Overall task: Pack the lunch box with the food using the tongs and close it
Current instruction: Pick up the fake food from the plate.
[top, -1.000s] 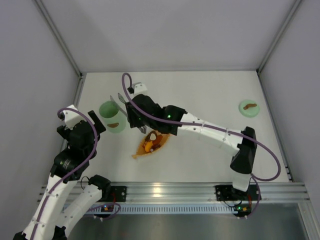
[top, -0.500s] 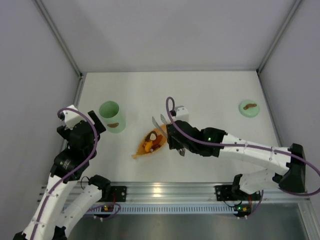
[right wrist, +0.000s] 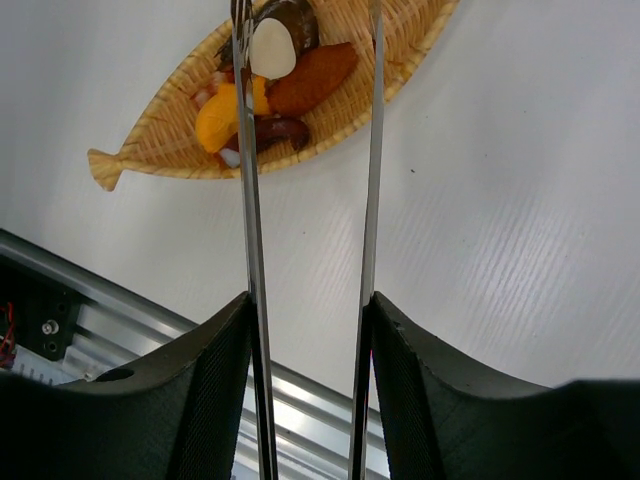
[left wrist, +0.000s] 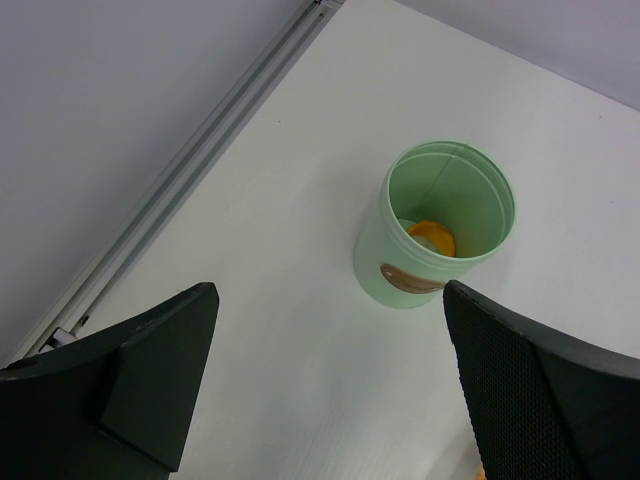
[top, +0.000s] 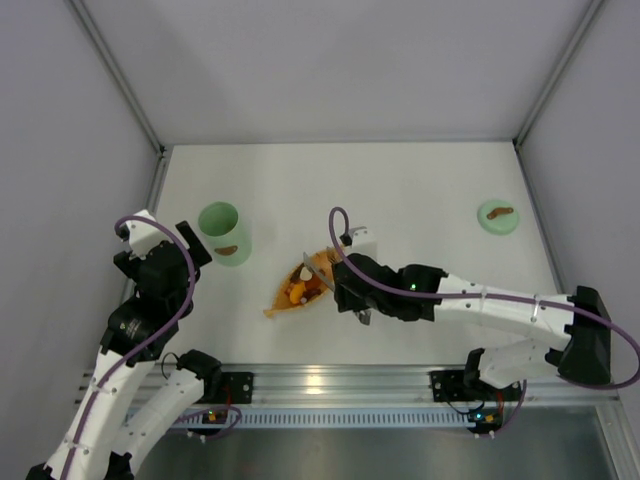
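The mint-green lunch box [top: 223, 233] stands open at the left, and the left wrist view shows an orange piece inside the lunch box [left wrist: 440, 235]. Its lid [top: 498, 215] lies far right. My right gripper [top: 350, 290] [right wrist: 310, 300] is part open on the tongs [right wrist: 247, 200], holding both slim arms. The tong arms are spread, with their tips over the food [right wrist: 270, 90] in the orange leaf-shaped tray [right wrist: 160, 145] [top: 285, 303]. Nothing is pinched between the tips. My left gripper [left wrist: 330, 295] hangs open near the lunch box, holding nothing.
The aluminium rail [top: 400, 380] runs along the near table edge, just below the tray. A wall rail [left wrist: 190, 180] borders the table to the left of the lunch box. White walls enclose the back and both sides.
My right arm has swung with the tongs from the lunch box back over the tray. The tong arms have spread apart. The left arm has not moved.
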